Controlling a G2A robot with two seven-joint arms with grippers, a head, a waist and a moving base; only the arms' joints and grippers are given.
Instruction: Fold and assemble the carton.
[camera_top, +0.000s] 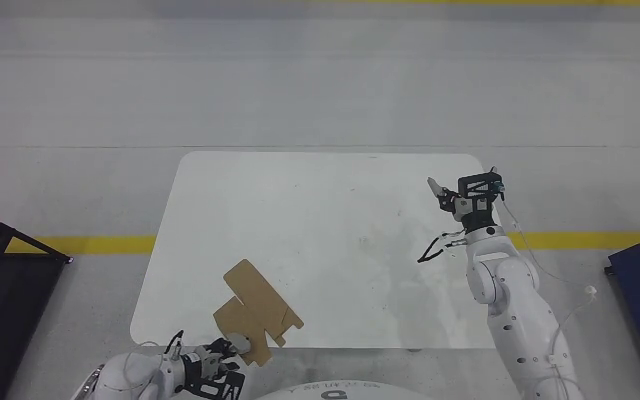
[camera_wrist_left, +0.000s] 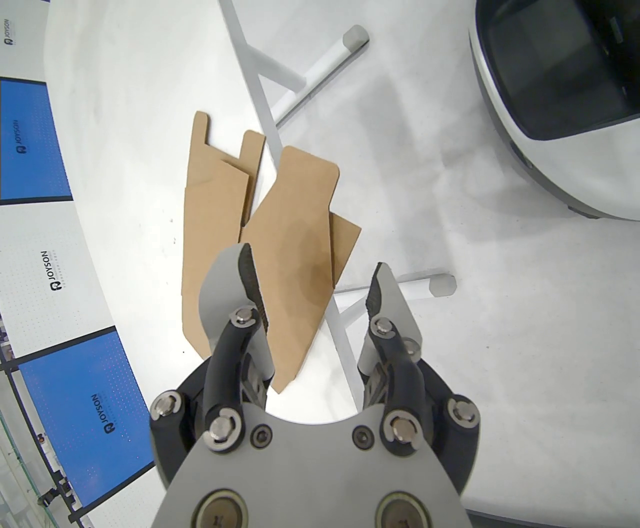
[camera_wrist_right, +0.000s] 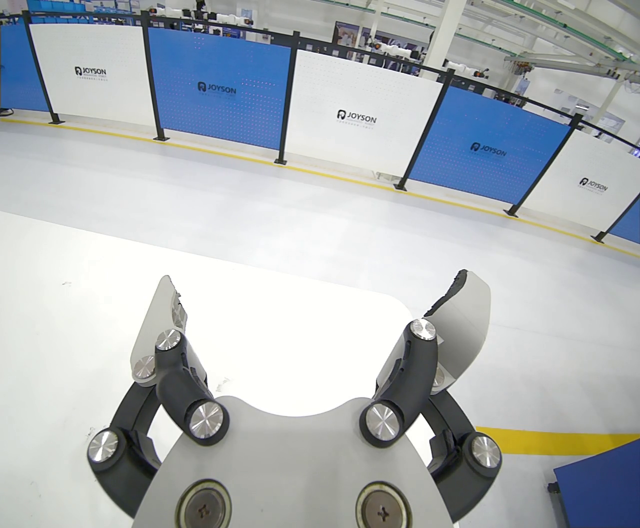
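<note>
Carton (camera_top: 255, 310) is seen lying flat at the table's (camera_top: 330, 200) near-left edge, partly overhanging it, with the left gripper (camera_wrist_left: 312, 260) spread wide around one flap. Right gripper (camera_wrist_right: 320, 285) is held released over the far-right corner.

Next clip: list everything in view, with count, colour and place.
carton: one, brown, flat, at the table's near left edge, partly overhanging it.
table: one, white, in front of the robot.
floor lines: two, yellow, one passing under the table and one beyond it along the fence.
fence panels: several, blue and white, beyond the table.
left gripper: one, grey and black, open at the carton's overhanging end.
right gripper: one, grey and black, open over the table's right side.
</note>
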